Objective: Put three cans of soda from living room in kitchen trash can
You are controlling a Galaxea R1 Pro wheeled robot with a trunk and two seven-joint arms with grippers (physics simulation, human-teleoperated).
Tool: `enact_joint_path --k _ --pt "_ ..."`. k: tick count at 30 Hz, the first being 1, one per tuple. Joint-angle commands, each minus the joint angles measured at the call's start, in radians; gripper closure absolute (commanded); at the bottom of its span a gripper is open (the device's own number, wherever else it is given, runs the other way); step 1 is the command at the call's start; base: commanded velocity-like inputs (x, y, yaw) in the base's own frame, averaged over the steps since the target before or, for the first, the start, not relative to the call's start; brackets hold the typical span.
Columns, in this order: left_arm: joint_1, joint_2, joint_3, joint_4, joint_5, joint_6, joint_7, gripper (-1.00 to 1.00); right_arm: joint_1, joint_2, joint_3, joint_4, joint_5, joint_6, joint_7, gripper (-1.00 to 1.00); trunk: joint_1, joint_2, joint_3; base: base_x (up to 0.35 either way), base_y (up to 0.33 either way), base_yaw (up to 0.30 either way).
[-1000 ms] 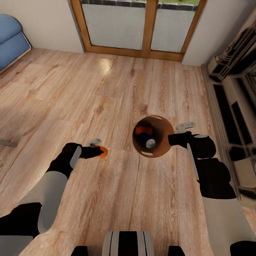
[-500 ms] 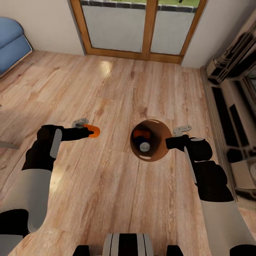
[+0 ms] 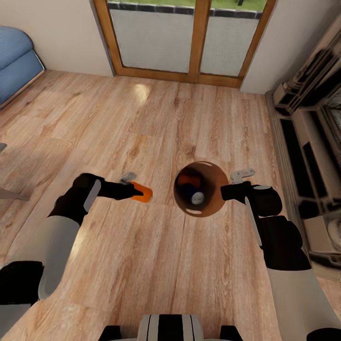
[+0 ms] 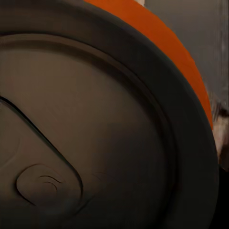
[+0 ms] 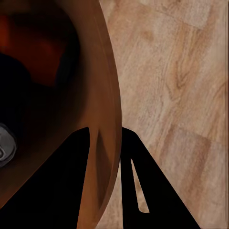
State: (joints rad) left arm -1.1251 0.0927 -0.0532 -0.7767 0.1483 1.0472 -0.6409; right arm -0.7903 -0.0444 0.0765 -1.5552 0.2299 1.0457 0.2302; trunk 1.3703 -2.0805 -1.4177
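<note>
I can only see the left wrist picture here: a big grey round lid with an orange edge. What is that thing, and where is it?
Observer: It's an orange soda can, held sideways by the left gripper above the wood floor.
Operator: Held for what?
Observer: Next to it is a copper-brown bin; the can is not over its opening yet.
Operator: Is the bin empty?
Observer: No, an orange can and a dark blue can lie inside.
Operator: And the other arm?
Observer: The right gripper's fingers straddle the bin's rim, one inside and one outside.
</note>
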Motion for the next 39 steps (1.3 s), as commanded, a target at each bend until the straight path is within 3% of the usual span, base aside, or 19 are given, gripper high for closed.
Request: enact_joint_path --k 1,2,7,9,16,17,22,28,35,37,39 --pt "-0.014 0.000 -0.012 0.023 -0.005 0.000 -0.026 1.00 0.000 0.000 0.000 0.000 -0.020 0.002 0.003 1.00 -0.004 0.007 0.003 0.000 0.000 0.000" --pt "-0.041 0.000 -0.033 0.064 -0.006 0.000 -0.072 1.00 0.000 0.001 0.001 0.000 -0.020 0.002 0.003 1.00 -0.008 0.014 0.006 0.000 0.000 0.000" --pt "-0.122 -0.003 -0.085 0.166 -0.007 0.000 -0.178 1.00 0.000 0.002 0.002 0.011 -0.020 0.002 0.003 1.00 -0.027 0.049 0.022 0.000 0.000 0.000" --pt "-0.152 0.001 -0.110 0.190 -0.008 0.000 -0.276 1.00 -0.001 0.001 0.002 0.027 -0.021 0.002 0.003 1.00 -0.035 0.063 0.028 0.000 0.000 0.000" --pt "-0.164 0.003 -0.124 0.192 -0.009 0.000 -0.381 1.00 -0.001 0.002 0.007 0.117 -0.020 0.002 0.003 1.00 -0.061 0.112 0.050 0.000 0.000 0.000" --pt "-0.165 0.003 -0.126 0.190 -0.009 0.000 -0.430 1.00 -0.002 0.004 0.021 0.153 -0.020 0.002 0.003 1.00 -0.065 0.119 0.053 0.000 0.000 0.000" --pt "-0.165 0.001 -0.129 0.178 -0.009 0.000 -0.502 1.00 -0.003 0.005 0.039 0.218 -0.021 0.002 0.003 1.00 -0.084 0.154 0.069 0.000 0.000 0.000" --pt "-0.165 -0.008 -0.128 0.171 -0.007 0.000 -0.518 1.00 -0.005 0.026 0.044 0.254 -0.021 0.002 0.003 1.00 -0.104 0.189 0.085 0.000 0.000 0.000" --pt "-0.164 -0.075 -0.133 0.171 -0.020 0.000 -0.508 1.00 -0.007 0.066 0.072 0.289 -0.020 0.002 0.003 1.00 -0.104 0.189 0.085 0.000 0.000 0.000" --pt "-0.163 -0.116 -0.167 0.171 -0.040 0.000 -0.501 1.00 -0.008 0.082 0.087 0.299 -0.017 0.002 0.002 1.00 -0.104 0.189 0.085 0.000 0.000 0.000" --pt "-0.162 -0.132 -0.184 0.171 -0.049 0.000 -0.499 1.00 -0.010 0.091 0.091 0.312 -0.011 0.002 0.002 1.00 -0.104 0.189 0.085 0.000 0.000 0.000"
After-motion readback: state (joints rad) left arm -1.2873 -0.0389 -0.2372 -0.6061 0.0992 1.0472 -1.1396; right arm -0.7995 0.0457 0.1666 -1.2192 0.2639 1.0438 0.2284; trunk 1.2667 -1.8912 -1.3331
